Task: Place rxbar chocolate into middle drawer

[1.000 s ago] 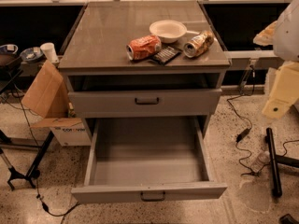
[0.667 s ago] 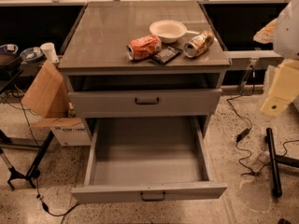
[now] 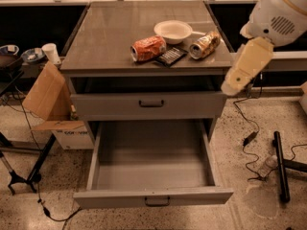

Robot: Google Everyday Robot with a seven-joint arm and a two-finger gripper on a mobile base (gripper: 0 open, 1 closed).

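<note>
The rxbar chocolate (image 3: 170,56), a flat black bar, lies on the cabinet top (image 3: 105,37) between a crushed orange can (image 3: 148,48) and a crushed gold-silver can (image 3: 204,45). The middle drawer (image 3: 153,198), deep and grey, stands pulled wide open and empty below. My arm (image 3: 247,63), a white and cream link, hangs at the cabinet's right side, level with the top. My gripper shows open in this view.
A white bowl (image 3: 173,31) sits behind the cans. The shallower drawer (image 3: 148,104) above is slightly out. A cardboard box (image 3: 45,95) and stand legs (image 3: 19,176) are at the left. Cables (image 3: 249,138) and a black stand base (image 3: 280,166) lie on the floor at right.
My arm has swung left, from the frame's right edge to beside the cabinet's right front corner. The objects on top and both drawers have not moved.
</note>
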